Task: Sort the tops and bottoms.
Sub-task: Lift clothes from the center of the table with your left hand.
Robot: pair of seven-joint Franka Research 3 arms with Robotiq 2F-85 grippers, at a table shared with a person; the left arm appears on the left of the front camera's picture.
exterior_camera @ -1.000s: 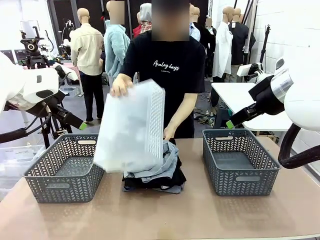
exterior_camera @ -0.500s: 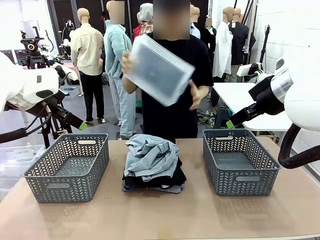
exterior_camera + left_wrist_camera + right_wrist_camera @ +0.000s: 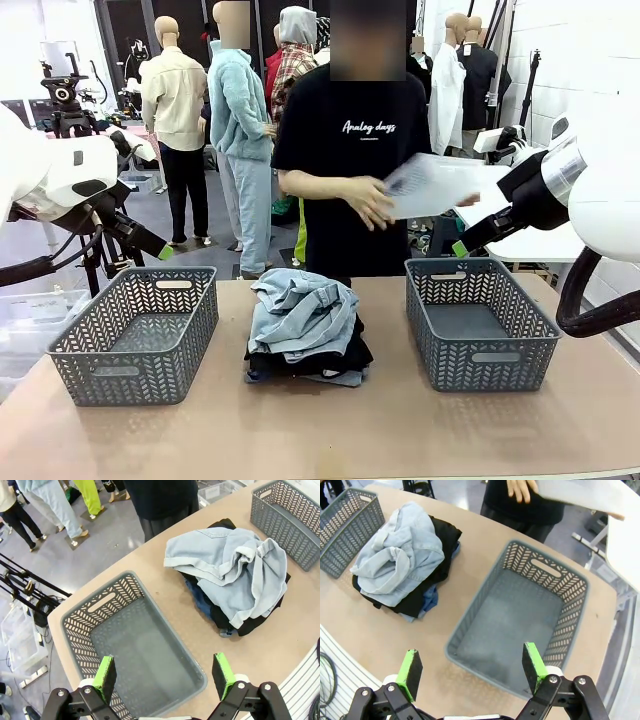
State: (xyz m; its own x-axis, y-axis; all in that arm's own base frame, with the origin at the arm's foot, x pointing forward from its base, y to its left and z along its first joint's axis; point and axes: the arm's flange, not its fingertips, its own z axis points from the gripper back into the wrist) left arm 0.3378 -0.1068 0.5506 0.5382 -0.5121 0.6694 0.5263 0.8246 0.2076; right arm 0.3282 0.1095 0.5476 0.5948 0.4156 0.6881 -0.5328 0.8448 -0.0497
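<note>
Front view: pile of tops and bottoms (image 3: 305, 330) lies between and below left gripper (image 3: 160, 250) and right gripper (image 3: 460, 247), well apart from both; each gripper gapes wide, holding nothing.

Clothes pile (image 3: 305, 330) lies between two baskets (image 3: 130, 372) (image 3: 495, 362) (on table (image 3: 320, 435)).

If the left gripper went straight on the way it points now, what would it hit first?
Likely the bare floor of the grey lattice plastic basket under the open left gripper, though depth is unclear.

Soft denim bottoms (image 3: 300, 312), matt plastic baskets (image 3: 130, 372), smooth matt table (image 3: 400, 432).
</note>
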